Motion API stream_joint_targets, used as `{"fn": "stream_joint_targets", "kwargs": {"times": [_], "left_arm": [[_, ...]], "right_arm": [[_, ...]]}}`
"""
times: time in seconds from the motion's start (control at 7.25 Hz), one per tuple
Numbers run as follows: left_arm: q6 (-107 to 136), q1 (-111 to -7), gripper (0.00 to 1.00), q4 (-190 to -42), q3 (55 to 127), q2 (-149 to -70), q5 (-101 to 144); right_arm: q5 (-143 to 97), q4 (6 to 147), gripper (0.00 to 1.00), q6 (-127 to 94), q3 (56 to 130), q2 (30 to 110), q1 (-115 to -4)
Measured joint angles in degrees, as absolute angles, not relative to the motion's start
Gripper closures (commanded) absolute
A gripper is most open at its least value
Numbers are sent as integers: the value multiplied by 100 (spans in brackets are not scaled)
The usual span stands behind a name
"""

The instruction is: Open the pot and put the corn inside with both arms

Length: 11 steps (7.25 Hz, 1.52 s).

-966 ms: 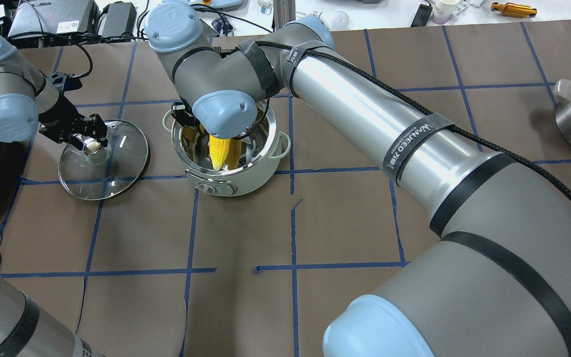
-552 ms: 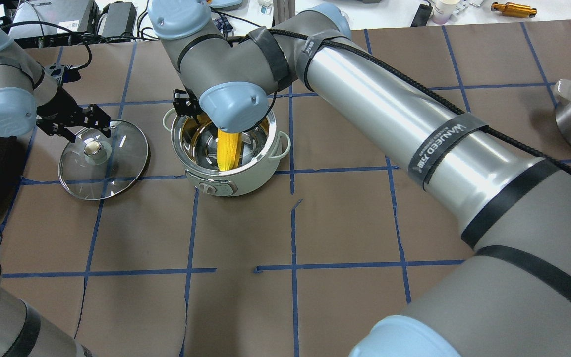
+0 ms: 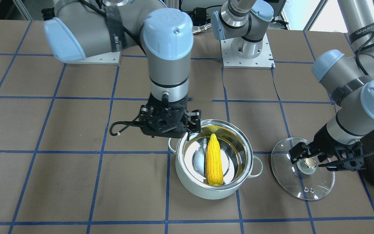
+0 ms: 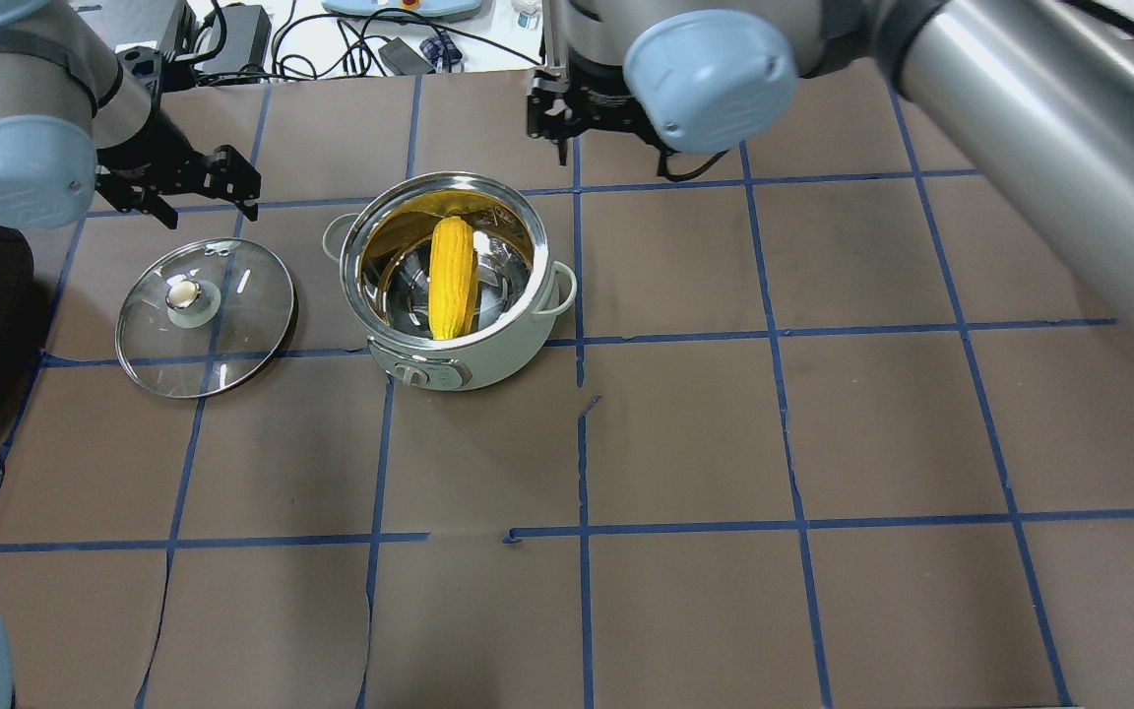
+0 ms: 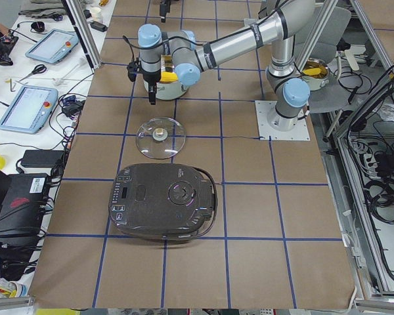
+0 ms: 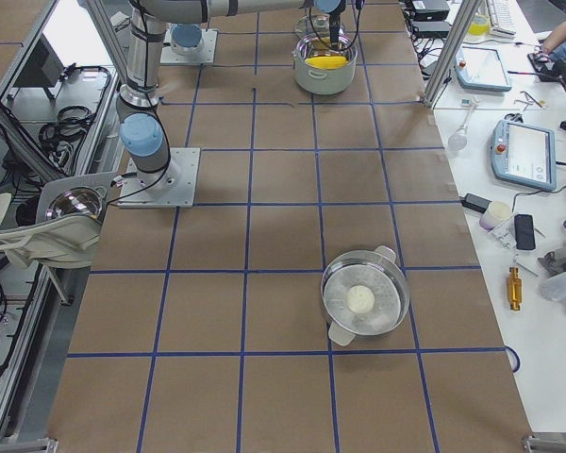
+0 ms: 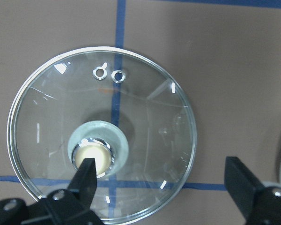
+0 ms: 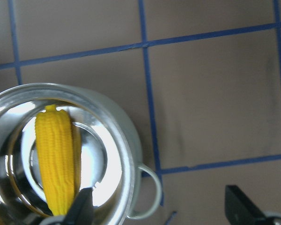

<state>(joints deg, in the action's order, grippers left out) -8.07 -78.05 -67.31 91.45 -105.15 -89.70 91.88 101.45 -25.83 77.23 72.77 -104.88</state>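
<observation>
The corn [image 4: 452,279] lies inside the uncovered pot [image 4: 488,359]. The glass lid [image 4: 242,325] lies flat on the table [image 4: 685,443] just beside the pot. The left gripper [image 7: 160,166] hangs above the lid, jaws open and empty. The right gripper [image 8: 159,192] is near the pot, jaws also open.

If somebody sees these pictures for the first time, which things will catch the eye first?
The bright yellow corn stands out most, lying inside the open pot. Beside it, on the robot's left, the glass lid lies flat on the table, with the open left end effector hovering near it.
</observation>
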Motion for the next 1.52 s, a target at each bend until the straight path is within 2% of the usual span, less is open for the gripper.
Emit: {"fn": "stream_joint_targets", "kwargs": {"times": [0.28,0.69,1.24,1.52], "left_arm": [[-278,-8383,0,-7328,8973,-9949,-9104],[342,-8981,0,-7834,8872,-9355,-9114],[442,-9127,0,-8629,8249,-9372,-9138],[488,-9126,0,-8742,8197,-9357,-9136]], "right_arm": [[9213,9766,0,-1337,8315,8029,-9798],[9222,8902,0,-250,8502,8720,-8893],[9142,8576,0,295,8663,9116,-8534],[9063,8484,0,289,8844,9241,-8604]]}}
